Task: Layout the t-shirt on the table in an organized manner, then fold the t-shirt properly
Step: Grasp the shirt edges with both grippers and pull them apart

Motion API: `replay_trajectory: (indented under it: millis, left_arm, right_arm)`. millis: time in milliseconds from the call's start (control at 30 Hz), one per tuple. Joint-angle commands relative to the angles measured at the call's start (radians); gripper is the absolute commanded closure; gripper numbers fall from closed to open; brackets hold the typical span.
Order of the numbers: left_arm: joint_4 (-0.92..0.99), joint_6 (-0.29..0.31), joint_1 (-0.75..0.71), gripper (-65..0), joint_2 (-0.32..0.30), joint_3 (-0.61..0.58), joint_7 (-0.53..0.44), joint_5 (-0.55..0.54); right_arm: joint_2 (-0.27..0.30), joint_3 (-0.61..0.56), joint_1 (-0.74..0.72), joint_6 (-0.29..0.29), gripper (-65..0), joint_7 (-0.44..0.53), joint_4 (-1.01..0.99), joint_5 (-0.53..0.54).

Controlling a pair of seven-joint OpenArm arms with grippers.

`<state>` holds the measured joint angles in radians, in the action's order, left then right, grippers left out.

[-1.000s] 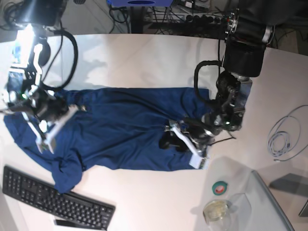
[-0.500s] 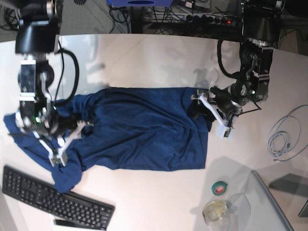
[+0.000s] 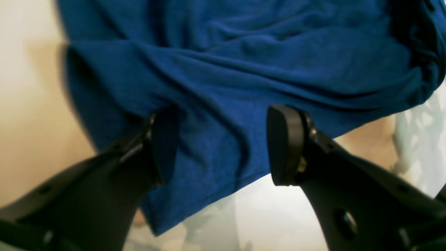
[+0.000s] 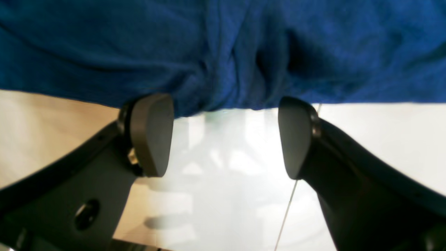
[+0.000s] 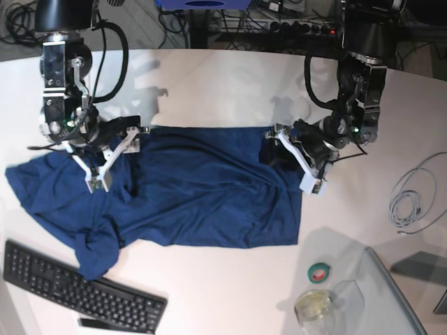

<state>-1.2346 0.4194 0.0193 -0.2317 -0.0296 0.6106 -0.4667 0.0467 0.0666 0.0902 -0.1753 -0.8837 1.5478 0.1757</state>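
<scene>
A black keyboard point(image 5: 80, 289) is seen nearest, at 7 o'clock on the white surface point(image 5: 223, 84). At 5 o'clock a green tape roll point(image 5: 320, 272) lies just above a clear round dish point(image 5: 313, 306), and a coiled grey cable point(image 5: 412, 199) rests toward 3 o'clock.

The shirt point(image 5: 188, 195) is spread across the middle of the surface, its body fairly flat with soft creases. Its 9 o'clock end is rumpled, and a bunched part trails down to 7 o'clock, ending close to the keyboard.

The left hand point(image 5: 297, 162) is set over the shirt's 3 o'clock edge, near the far corner. In the left wrist view its fingers point(image 3: 284, 143) are spread apart with blue cloth lying between and under them; nothing is pinched.

The right hand point(image 5: 115, 152) is placed at the shirt's far 10 o'clock edge. In the right wrist view its fingers point(image 4: 153, 134) are spread wide over bare surface, with the hem just beyond the tips and no cloth gripped.

Cables and a power strip are seen beyond the far rim.
</scene>
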Motion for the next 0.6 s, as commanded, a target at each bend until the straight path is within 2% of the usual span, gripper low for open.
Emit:
replay_trajectory:
  millis: [0, 67, 167, 233, 400, 567]
  left_arm:
    - [0.016, 0.002, 0.012, -38.2, 0.004, 0.004, -0.045, 0.015]
    - [0.071, 0.002, 0.015, -38.2, 0.024, 0.004, -0.122, 0.075]
    - [0.146, 0.002, 0.015, -38.2, 0.033, 0.004, -0.185, 0.156]
    - [0.172, 0.002, 0.015, -38.2, 0.032, 0.004, -0.196, 0.162]
    - [0.168, 0.002, 0.011, -38.2, 0.019, 0.004, -0.196, 0.165]
    - [0.168, 0.002, 0.009, -38.2, -0.005, 0.004, -0.196, 0.164]
  right_arm:
    - [0.0, 0.003, -0.02, 0.0, -42.2, 0.03, 0.004, 0.002]
    - [0.0, 0.003, -0.02, -0.002, -34.4, 0.054, -0.01, 0.002]
    - [0.005, 0.005, -0.022, -0.002, -12.2, 0.062, -0.028, 0.002]
    - [0.006, 0.005, -0.017, -0.002, -0.6, 0.064, -0.028, 0.002]
    - [0.008, 0.005, 0.004, -0.005, -0.2, 0.057, -0.011, 0.002]
    - [0.008, 0.006, 0.092, -0.005, -0.2, 0.013, 0.142, 0.0]
